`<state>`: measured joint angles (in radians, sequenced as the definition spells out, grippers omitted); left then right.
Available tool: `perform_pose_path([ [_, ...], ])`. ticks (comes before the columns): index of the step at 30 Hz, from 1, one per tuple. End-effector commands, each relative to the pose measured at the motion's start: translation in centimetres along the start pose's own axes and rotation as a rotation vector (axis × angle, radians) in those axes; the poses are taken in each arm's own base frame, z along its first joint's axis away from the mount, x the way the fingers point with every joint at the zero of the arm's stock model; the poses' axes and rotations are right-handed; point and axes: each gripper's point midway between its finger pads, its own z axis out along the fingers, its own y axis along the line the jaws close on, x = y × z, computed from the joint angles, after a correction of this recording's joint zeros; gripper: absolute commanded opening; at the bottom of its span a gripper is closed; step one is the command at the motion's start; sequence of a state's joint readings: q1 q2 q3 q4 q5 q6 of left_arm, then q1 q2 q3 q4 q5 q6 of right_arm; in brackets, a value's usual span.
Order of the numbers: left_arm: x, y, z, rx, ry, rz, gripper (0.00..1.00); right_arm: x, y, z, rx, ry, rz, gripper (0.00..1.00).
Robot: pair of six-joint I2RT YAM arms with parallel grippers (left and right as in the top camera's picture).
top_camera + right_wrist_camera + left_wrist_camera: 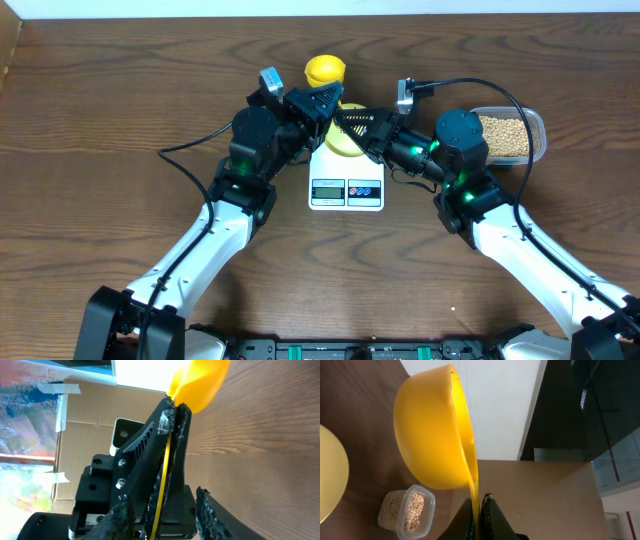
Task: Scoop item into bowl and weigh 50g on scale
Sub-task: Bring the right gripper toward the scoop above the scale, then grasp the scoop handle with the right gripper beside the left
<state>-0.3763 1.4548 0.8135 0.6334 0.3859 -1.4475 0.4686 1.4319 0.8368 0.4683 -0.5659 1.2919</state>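
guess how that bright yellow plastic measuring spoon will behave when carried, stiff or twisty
Probably stiff and light: the bright yellow plastic measuring spoon shows no sag held out from the left claw. It may pivot, since the claw pinches only the thin handle, away from the deep cup. Its glossy surface looks slippery.

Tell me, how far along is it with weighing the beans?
Done: the bowl sits on the scale. In hand: the left fingers pinch the spoon by its handle, the right fingers stand open around it. Left: beans lie in the tub; none seen in the bowl.
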Motion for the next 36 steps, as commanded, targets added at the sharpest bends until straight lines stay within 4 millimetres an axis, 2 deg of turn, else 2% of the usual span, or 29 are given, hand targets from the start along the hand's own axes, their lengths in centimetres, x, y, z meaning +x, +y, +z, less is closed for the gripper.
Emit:
perform_pose_path([
  [1,0.1,-0.7,-0.1,0.015,-0.004,0.036,0.07,-0.3,0.9,0.2,-0.020,-0.013,-0.020,0.33],
  [5,0.1,-0.6,-0.1,0.012,-0.004,0.044,0.07,-0.3,0.9,0.2,-0.021,-0.013,-0.021,0.29],
  [9,0.2,-0.6,-0.1,0.012,-0.002,0.044,0.07,0.2,1.0,0.4,-0.023,-0.003,-0.022,0.29],
  [13,1.2,-0.6,0.1,0.014,0.021,0.046,0.07,0.2,1.1,0.4,-0.023,-0.003,-0.022,0.28],
  [19,1.2,-0.6,0.1,0.013,0.016,0.047,0.07,0.3,1.1,0.4,-0.023,-0.003,-0.022,0.18],
  [26,1.2,-0.6,0.1,0.013,0.017,0.047,0.07,0.3,1.1,0.4,-0.024,0.001,-0.022,0.14],
  [30,1.2,-0.6,0.1,0.013,0.016,0.047,0.08,0.3,1.1,0.4,-0.024,0.001,-0.023,0.02],
  [36,1.2,-0.6,0.1,0.013,0.017,0.047,0.08,0.3,1.1,0.4,-0.024,0.001,-0.034,0.01],
])
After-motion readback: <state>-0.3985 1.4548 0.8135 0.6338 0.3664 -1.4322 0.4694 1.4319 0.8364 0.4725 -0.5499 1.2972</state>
